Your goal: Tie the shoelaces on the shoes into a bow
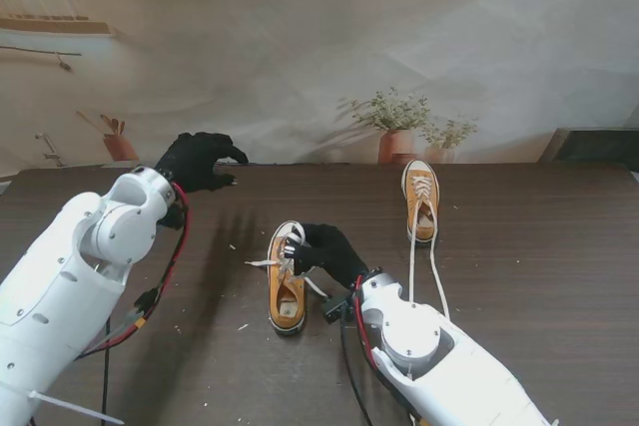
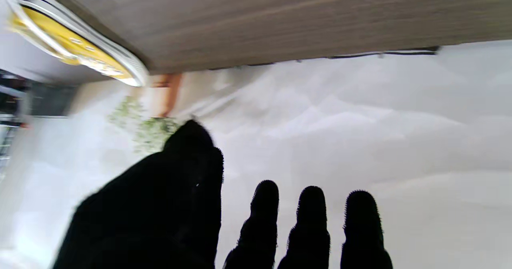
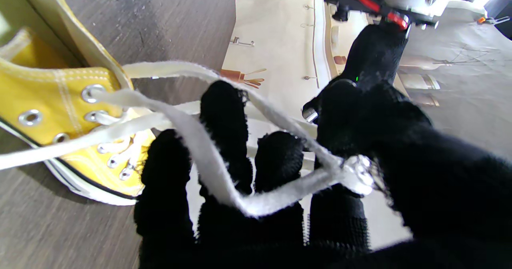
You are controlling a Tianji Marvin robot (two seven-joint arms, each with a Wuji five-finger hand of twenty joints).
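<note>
The near yellow shoe point(image 1: 287, 286) point(image 3: 60, 113) lies mid-table, toe away from me. My right hand point(image 1: 324, 251) point(image 3: 280, 189) hovers just over its lacing, shut on its white lace point(image 3: 208, 161). That lace runs from the eyelets across my fingers point(image 3: 224, 113) to a pinch against the thumb. A second yellow shoe point(image 1: 421, 202) point(image 2: 76, 45) stands farther right, its untied laces point(image 1: 435, 271) trailing toward me. My left hand point(image 1: 200, 162) point(image 2: 192, 205) is raised at the far left, away from both shoes, open with fingers point(image 2: 312, 221) apart and holding nothing.
A dark wooden table point(image 1: 539, 246) point(image 2: 300, 17) ends at a pale backdrop with potted plants point(image 1: 397, 127) behind the far shoe. Small light crumbs point(image 1: 235, 246) dot the table left of the near shoe. Red cables point(image 1: 165, 276) hang along my left forearm.
</note>
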